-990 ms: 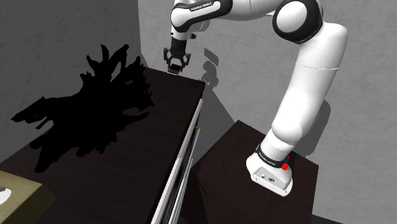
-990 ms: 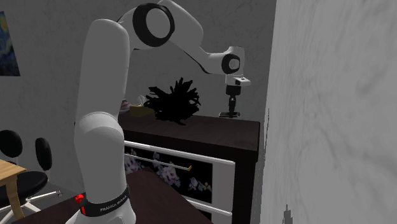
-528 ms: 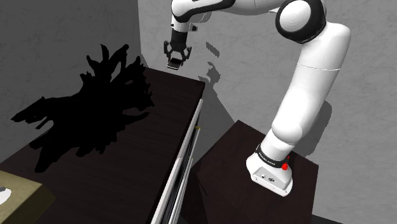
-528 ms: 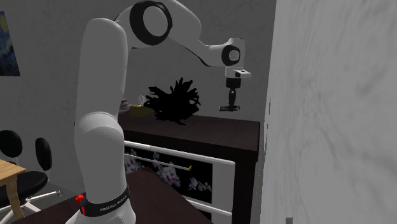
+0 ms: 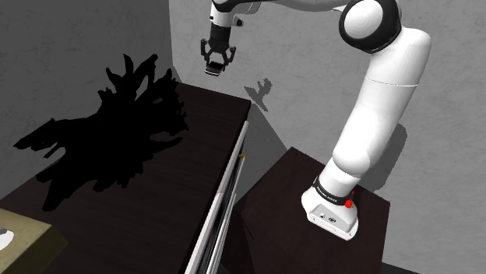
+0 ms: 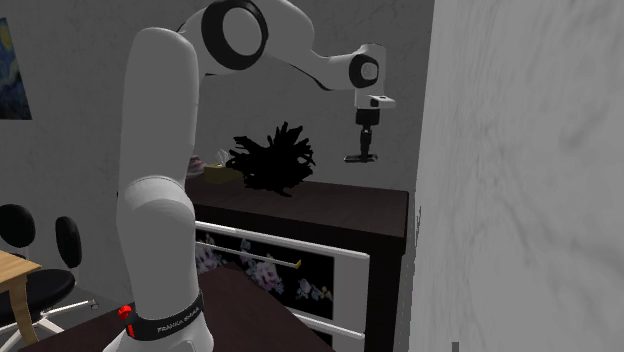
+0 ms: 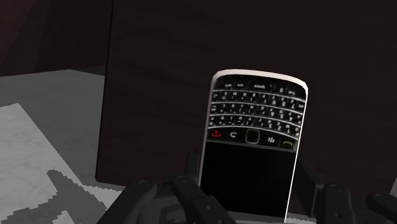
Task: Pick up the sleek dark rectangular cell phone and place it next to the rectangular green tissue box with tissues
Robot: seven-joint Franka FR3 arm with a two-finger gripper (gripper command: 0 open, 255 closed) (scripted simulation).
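A: End effector (image 5: 219, 67) clenched on the cell phone (image 7: 251, 137), keypad end pointing away from the fingers. It hangs higher above the desk (image 5: 195, 156) than a second ago.
B: Desk's far corner edge is below. In the shoulder view, the tissue box (image 5: 19, 241) is well apart at 8 o'clock, with a black branching shape (image 5: 117, 132) between.
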